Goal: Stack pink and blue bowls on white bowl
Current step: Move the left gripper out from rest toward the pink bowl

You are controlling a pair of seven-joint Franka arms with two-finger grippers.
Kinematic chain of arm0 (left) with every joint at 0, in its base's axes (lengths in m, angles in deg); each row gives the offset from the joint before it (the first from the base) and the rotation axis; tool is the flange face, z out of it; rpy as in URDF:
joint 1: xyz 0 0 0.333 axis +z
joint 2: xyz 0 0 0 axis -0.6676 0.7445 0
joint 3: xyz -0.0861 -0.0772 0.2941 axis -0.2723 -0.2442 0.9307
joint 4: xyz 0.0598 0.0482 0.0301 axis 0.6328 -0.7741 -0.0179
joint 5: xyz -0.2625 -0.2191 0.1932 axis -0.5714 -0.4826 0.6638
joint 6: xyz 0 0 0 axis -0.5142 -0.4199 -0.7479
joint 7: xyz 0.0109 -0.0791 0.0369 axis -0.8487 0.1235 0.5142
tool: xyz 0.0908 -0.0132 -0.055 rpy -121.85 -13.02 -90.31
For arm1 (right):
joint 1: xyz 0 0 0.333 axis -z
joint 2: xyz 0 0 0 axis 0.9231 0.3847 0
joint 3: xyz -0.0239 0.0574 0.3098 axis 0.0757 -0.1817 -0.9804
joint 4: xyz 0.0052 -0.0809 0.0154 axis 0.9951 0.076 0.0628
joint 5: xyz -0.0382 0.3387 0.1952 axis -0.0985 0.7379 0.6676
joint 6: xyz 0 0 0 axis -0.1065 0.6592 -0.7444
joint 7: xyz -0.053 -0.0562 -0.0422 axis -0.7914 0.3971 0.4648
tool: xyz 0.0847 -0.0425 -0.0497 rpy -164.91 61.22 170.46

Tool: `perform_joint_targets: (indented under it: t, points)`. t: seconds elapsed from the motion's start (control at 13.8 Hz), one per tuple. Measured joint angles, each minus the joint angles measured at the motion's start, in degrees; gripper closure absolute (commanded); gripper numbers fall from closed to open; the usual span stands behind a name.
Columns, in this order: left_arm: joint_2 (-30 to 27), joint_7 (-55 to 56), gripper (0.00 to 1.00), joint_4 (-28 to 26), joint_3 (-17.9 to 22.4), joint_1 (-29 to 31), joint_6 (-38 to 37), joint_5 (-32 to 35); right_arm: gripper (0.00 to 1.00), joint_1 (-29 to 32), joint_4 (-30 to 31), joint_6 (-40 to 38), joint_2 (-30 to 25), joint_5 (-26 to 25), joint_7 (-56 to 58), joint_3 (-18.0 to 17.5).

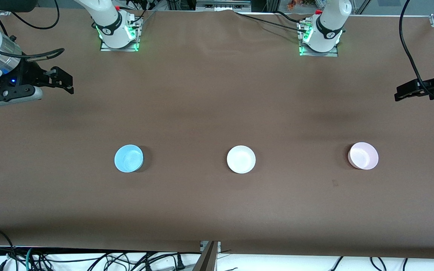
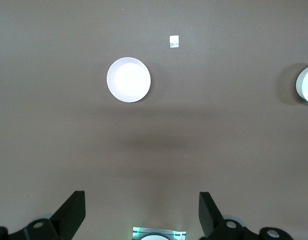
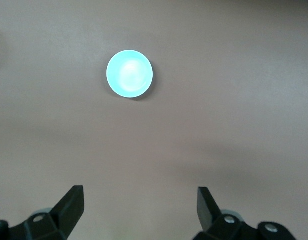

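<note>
Three bowls stand in a row on the brown table. The light blue bowl (image 1: 129, 158) is toward the right arm's end, the white bowl (image 1: 241, 159) is in the middle, and the pale pink bowl (image 1: 363, 156) is toward the left arm's end. My right gripper (image 1: 66, 81) is open and empty, up over the table's right-arm end; its wrist view shows the blue bowl (image 3: 129, 73) well ahead of the gripper (image 3: 140, 192). My left gripper (image 1: 399, 93) is open and empty over the left-arm end. Its wrist view shows the gripper (image 2: 141, 197), the pink bowl (image 2: 129, 80) and the white bowl's edge (image 2: 306, 84).
A small pale scrap (image 2: 174, 41) lies on the table near the pink bowl, on the side nearer the front camera. The arm bases (image 1: 119, 32) (image 1: 320, 37) stand along the table's edge farthest from the front camera. Cables hang below the edge nearest to it.
</note>
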Motion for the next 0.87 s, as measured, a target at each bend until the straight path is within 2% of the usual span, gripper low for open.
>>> perform_joint_targets:
  t: [0.58, 0.87]
  points:
    - [0.3, 0.0, 0.00, -0.1, 0.1, 0.0, 0.1, 0.0, 0.00, 0.6, 0.0, 1.2, 0.5, -1.2, 0.0, 0.0]
    - [3.1, -1.1, 0.00, -2.1, 0.6, 3.1, 5.3, -0.4, 0.00, 0.6, 0.0, 1.9, 0.6, -2.3, 0.0, 0.0]
